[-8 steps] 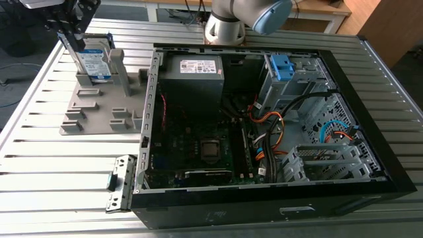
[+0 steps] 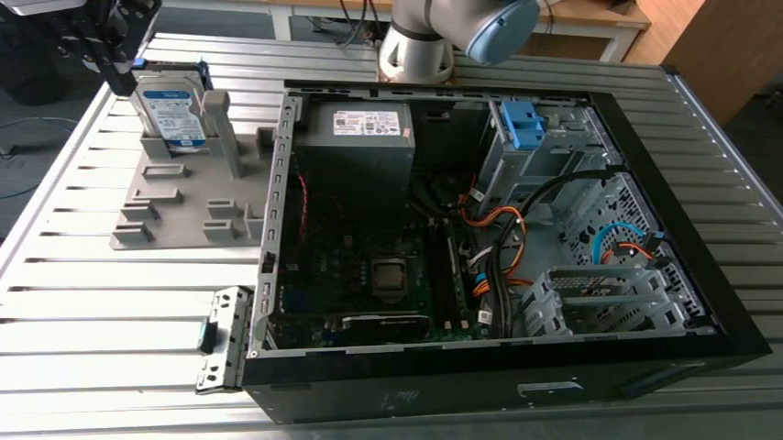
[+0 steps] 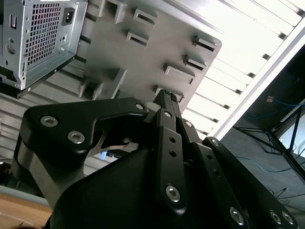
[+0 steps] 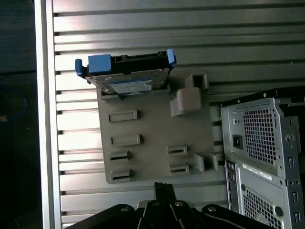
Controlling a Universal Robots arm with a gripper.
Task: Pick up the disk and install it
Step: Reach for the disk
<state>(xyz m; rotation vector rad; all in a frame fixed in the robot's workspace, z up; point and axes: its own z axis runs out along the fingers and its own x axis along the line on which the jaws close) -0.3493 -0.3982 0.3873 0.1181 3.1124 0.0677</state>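
In the exterior view we see the gripper (image 2: 119,78) hanging over the slatted bench (image 2: 98,302) at the exterior view's upper left, close beside the top of the disk (image 2: 169,108) yet not holding it; the disk stands on edge in a slot at the end of a grey fixture plate (image 2: 183,206) farthest from that camera, outside the open computer case (image 2: 734,321), which lies to the exterior view's right of the fixture plate; this view gives us the case's inside, with a grey power supply (image 2: 355,133), a dark motherboard (image 2: 367,266), orange cables (image 2: 501,220) and a small blue bracket (image 2: 520,124) in the drive cage, and the arm's base (image 2: 423,41) behind the case; in the first wrist view we look past the gripper (image 4: 164,185), whose fingers (image 4: 162,193) are drawn together to a narrow tip with nothing between them; here the disk (image 4: 128,76) turns its upper edge and white-and-blue label to us, with the blue carrier frame (image 4: 99,64) round it, seated in its slot and well apart from the gripper's tip; a grey post (image 4: 188,100) of the fixture plate (image 4: 147,138) rises just beside it, and the computer case (image 4: 286,138) shows its perforated rear grille (image 4: 259,136); in the second wrist view we meet the gripper (image 3: 164,93) from the side, black links and screw heads, the tip just as narrow over the fixture plate (image 3: 157,43); this view adds the power socket (image 3: 69,16) beside the grille (image 3: 40,36), and past the edge of the bench (image 3: 267,62) a dark floor (image 3: 257,195) with a blue cable (image 3: 259,162).
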